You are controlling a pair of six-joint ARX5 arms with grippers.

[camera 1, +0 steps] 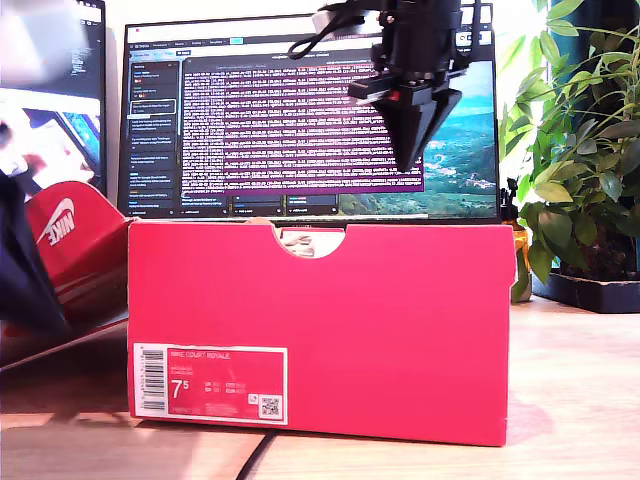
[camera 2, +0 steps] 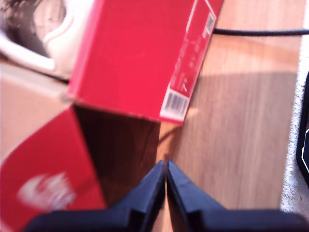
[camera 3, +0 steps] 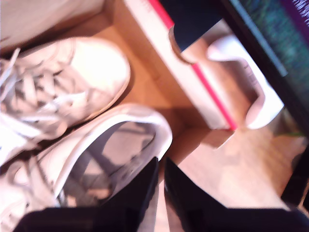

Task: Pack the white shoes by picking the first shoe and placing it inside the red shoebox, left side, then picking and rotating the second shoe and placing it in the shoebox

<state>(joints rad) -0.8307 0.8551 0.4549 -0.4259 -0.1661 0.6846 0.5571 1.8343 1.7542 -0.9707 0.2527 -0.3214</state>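
Pinched closed and empty, my second hand (camera 3: 160,162) hangs above the white shoes (camera 3: 82,82), side by side inside the red shoebox (camera 1: 330,320). My first hand (camera 2: 165,165), closed too, hovers empty outside its labelled wall.

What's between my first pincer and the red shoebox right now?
Only bare wooden table, partly in shadow, as the first wrist view shows. My first pincer is shut and points toward the labelled corner of the red shoebox.
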